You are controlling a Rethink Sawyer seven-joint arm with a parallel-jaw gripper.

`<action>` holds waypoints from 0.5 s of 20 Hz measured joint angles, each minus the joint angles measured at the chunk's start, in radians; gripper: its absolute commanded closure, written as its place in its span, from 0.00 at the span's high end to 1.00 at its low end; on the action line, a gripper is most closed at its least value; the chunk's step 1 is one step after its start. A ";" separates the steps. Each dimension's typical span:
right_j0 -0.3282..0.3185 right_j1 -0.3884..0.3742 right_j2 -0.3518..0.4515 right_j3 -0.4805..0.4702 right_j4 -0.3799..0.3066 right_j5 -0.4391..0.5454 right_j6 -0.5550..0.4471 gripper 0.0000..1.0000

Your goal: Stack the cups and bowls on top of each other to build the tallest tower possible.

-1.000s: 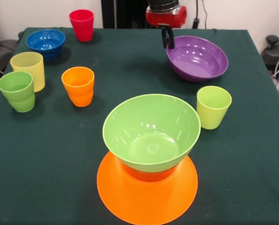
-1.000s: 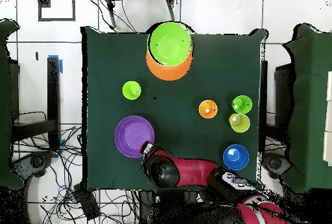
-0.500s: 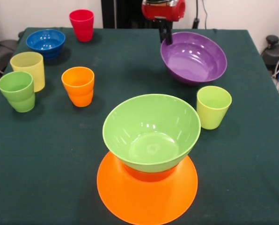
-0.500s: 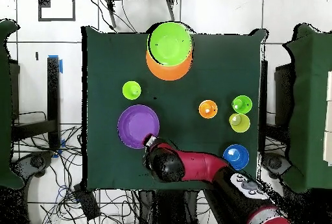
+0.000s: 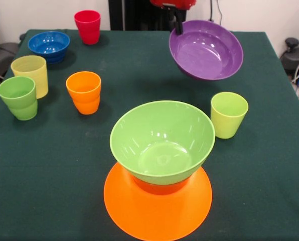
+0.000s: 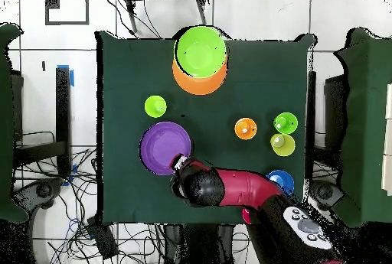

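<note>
The purple bowl (image 5: 206, 49) was held clear of the tabletop (image 5: 139, 75), pinched by its far rim in the claw (image 5: 177, 26) and tilted, presumably for carrying to the tower (image 5: 159, 165). That tower was seen near the front edge: a green bowl (image 5: 162, 140) seated on a small red-orange bowl (image 5: 159, 188), itself on the wide orange plate (image 5: 157, 206). The cups stood apart, unstacked. Most of the claw was cut off at the top edge, but its grip point was easy to make out.

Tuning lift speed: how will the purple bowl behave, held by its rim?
Purple bowl hangs tilted off the table from the tool pinching one rim edge, so it may swing. Glossy plastic probably slips. Likely light and stiff: no visible sag.
</note>
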 measured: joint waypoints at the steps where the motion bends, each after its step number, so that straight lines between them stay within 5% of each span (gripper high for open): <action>1: -0.002 -0.004 0.003 -0.001 0.002 0.009 0.000 0.00; 10: -0.018 -0.071 0.058 -0.046 0.036 0.103 0.000 0.00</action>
